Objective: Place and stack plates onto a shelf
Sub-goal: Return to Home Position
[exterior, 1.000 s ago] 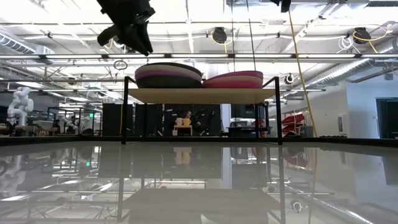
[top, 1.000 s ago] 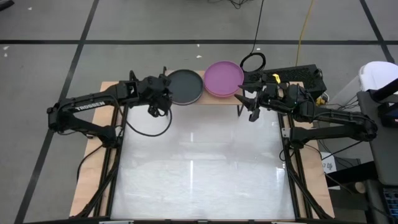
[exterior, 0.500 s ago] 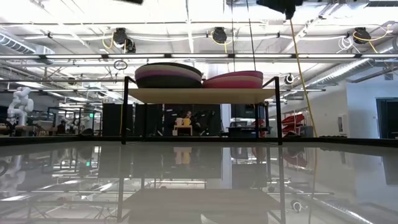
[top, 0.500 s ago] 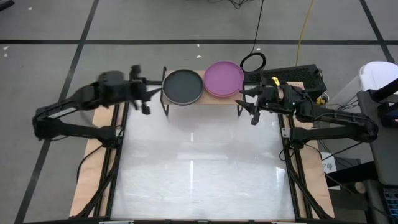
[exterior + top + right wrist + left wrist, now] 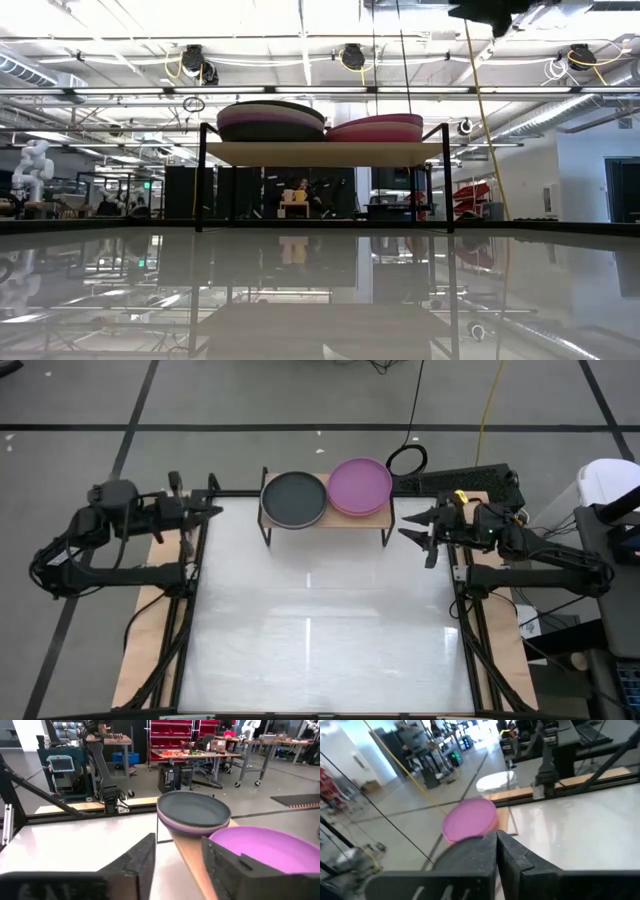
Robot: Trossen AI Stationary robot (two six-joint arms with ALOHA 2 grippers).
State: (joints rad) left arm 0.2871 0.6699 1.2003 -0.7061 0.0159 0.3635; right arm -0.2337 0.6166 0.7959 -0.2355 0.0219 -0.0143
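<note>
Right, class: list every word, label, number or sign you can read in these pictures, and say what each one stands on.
No text here can be read.
White sheet beside the right arm's base: marks too small to read.
Screen on the blue cart: blurred, unreadable.
Black plate, magenta plate, shelf: no lettering shows.

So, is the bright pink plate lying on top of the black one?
No, the black plate and the magenta plate sit side by side on the shelf, each topping its own pile.

No legible text or markings
</note>
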